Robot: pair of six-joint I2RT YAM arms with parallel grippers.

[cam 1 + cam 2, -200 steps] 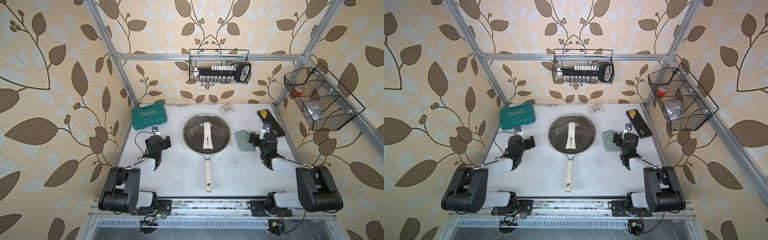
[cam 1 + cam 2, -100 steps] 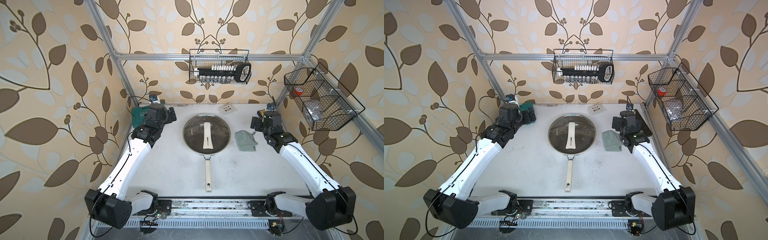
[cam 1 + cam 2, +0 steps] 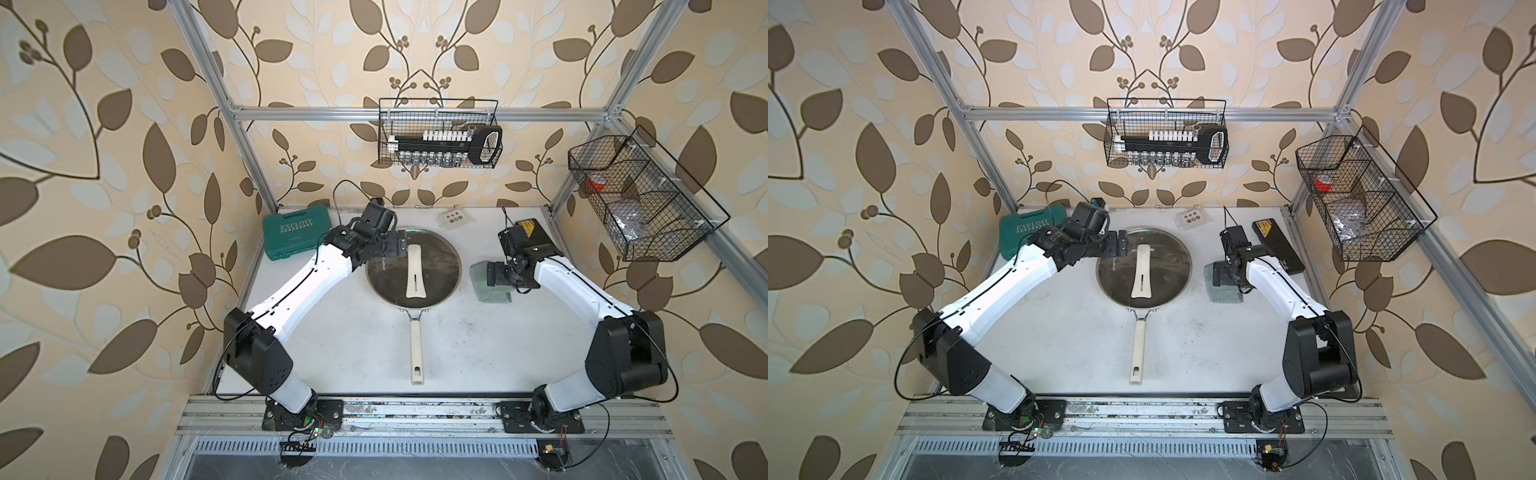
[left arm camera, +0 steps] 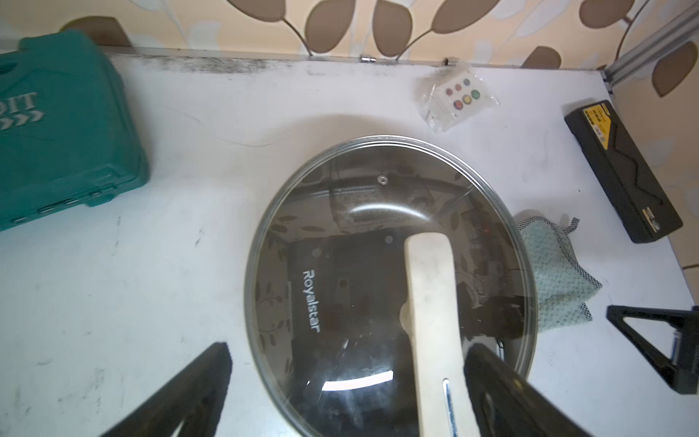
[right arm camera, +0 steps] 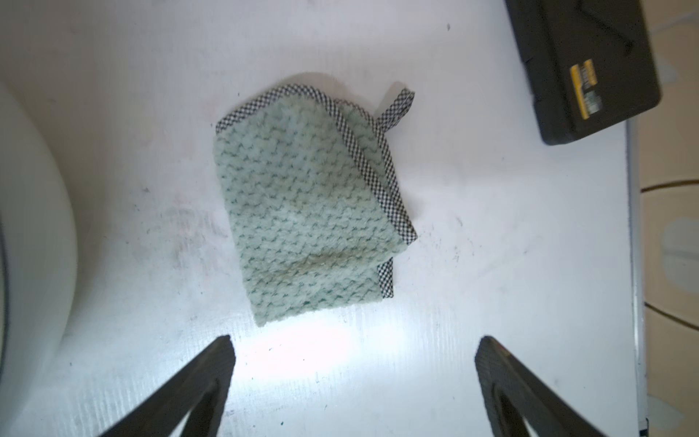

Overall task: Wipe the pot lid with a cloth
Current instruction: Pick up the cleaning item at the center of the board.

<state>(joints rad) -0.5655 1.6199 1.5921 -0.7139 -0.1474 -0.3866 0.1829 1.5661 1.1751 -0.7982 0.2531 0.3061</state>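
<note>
Beneath parted right jaws, cloth (image 5: 314,204)

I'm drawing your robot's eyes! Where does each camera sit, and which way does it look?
Both top views: high over the robot's bases, looking down on table, left arm, right arm, pot lid, cloth.
Left wrist: on left arm, facing down at the pot lid; open left gripper shows.
Right wrist: on right arm, facing down at the cloth; open right gripper shows.
Shared: left wrist and top views all show pot lid and cloth.

A green case (image 3: 296,235), a button packet (image 3: 455,217) and a black case (image 3: 1281,249) are set along the back wall — well apart.
</note>
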